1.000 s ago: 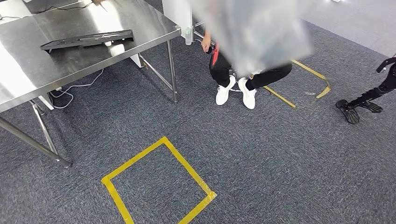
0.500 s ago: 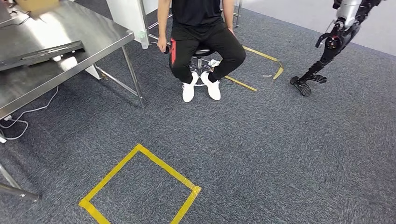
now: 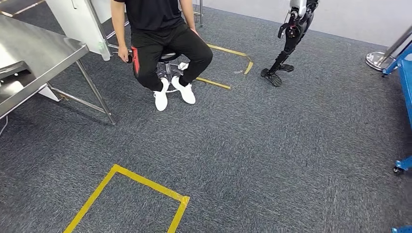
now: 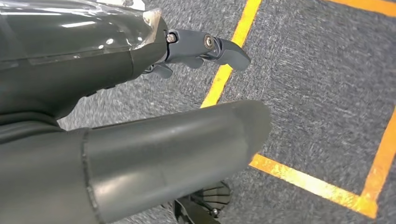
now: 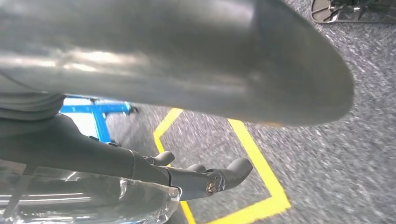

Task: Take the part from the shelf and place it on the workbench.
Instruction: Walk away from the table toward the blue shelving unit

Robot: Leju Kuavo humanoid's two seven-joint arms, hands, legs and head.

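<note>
Both empty: left robot hand [image 4: 205, 46] and right robot hand [image 5: 205, 179] hanging with fingers apart. Part nowhere to be seen. Best to face the blue shelf [image 3: 405, 73], away from bench [image 3: 34, 53].

Grey-blue carpet [image 3: 272, 145] covers the floor. A square of yellow tape [image 3: 141, 182] is stuck on it in the near part, and another strip of yellow tape [image 3: 232, 52] lies farther off, behind a person [image 3: 155, 34] in black clothes and white shoes seated on a stool [image 3: 167, 60]. A steel surface [image 3: 34, 53] on thin legs stands at the left. A blue frame on castors [image 3: 404, 92] stands at the right edge. A pale wall [image 3: 350, 17] closes the far side.
</note>
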